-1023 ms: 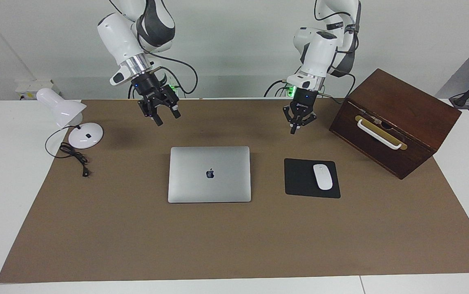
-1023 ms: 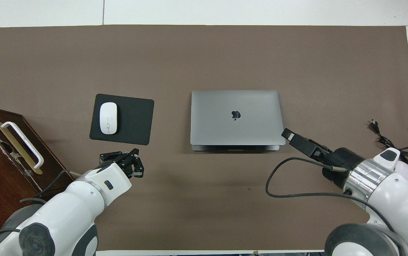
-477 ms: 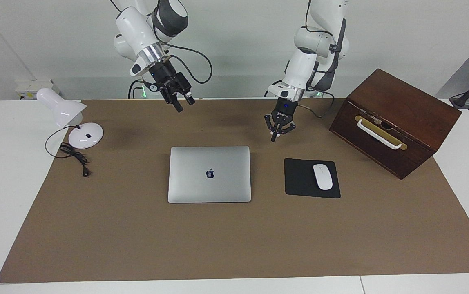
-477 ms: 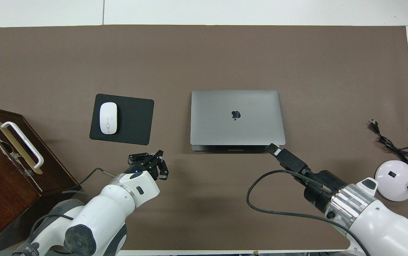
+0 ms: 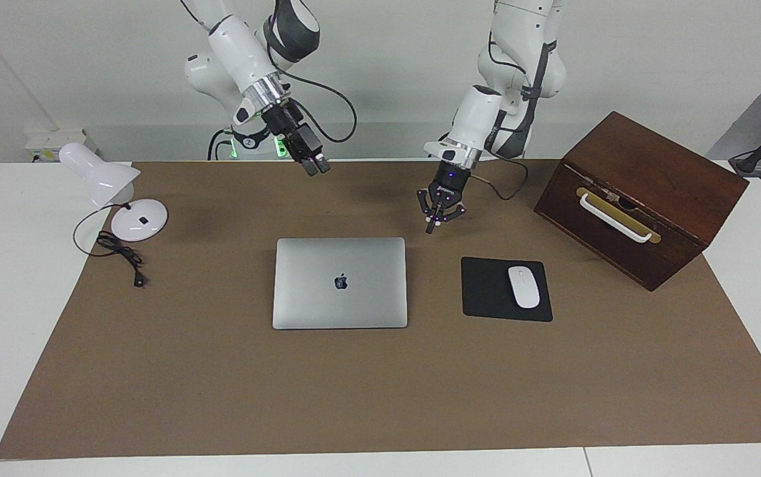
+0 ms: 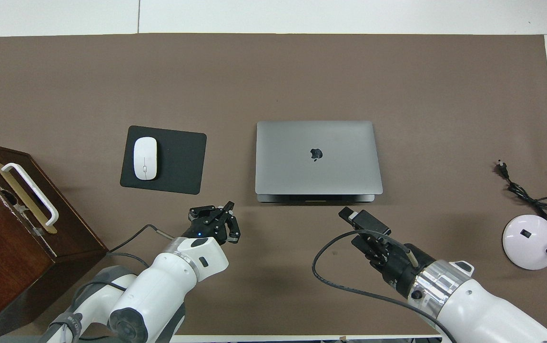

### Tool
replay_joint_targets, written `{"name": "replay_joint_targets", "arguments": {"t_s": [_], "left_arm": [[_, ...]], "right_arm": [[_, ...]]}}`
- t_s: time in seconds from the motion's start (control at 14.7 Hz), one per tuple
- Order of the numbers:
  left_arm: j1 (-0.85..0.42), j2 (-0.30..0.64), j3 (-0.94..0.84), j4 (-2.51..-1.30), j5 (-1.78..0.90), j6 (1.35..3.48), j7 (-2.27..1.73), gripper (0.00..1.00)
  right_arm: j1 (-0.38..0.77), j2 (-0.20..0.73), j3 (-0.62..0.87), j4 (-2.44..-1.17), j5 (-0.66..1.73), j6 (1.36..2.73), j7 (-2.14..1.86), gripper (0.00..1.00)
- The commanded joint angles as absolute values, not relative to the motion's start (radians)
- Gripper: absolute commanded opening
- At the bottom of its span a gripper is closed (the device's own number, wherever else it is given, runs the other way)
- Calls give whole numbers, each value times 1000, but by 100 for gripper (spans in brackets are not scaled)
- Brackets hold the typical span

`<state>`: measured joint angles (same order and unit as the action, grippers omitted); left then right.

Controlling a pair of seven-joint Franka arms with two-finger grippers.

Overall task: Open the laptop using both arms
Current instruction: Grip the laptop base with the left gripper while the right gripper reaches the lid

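The silver-grey laptop lies closed and flat on the middle of the brown mat, logo up. My left gripper hangs low over the mat beside the laptop's corner on the robots' side, toward the left arm's end. Its fingertips meet with nothing between them. My right gripper is tilted and higher up, over the mat just on the robots' side of the laptop's edge. It is open and empty. Neither gripper touches the laptop.
A black mouse pad with a white mouse lies beside the laptop toward the left arm's end. A dark wooden box with a white handle stands at that end. A white desk lamp and its cable sit at the right arm's end.
Both grippers have swung inward toward the laptop's edge nearest the robots. The left one came down lower; the right one turned and drew in from the lamp side.
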<state>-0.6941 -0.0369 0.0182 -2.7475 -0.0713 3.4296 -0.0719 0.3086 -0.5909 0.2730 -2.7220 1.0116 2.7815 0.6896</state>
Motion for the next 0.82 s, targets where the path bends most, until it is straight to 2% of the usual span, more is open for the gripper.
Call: {"name": "replay_joint_targets", "arguments": {"t_s": [0.0, 0.14, 0.48, 0.75], "left_arm": [[-736, 29, 31, -2737, -87, 3504, -80, 0], [-741, 44, 31, -2720, -90, 3504, -80, 0], [-759, 158, 31, -2611, -91, 3504, -84, 0], [-772, 201, 31, -2565, -92, 3504, -92, 0]], "right_arm": [[293, -568, 282, -2734, 1037, 2746, 706, 100], [290, -532, 282, -2732, 1037, 2743, 706, 100], [267, -453, 281, -2712, 1031, 2743, 692, 100], [249, -365, 279, -2669, 1023, 2749, 684, 100]]}}
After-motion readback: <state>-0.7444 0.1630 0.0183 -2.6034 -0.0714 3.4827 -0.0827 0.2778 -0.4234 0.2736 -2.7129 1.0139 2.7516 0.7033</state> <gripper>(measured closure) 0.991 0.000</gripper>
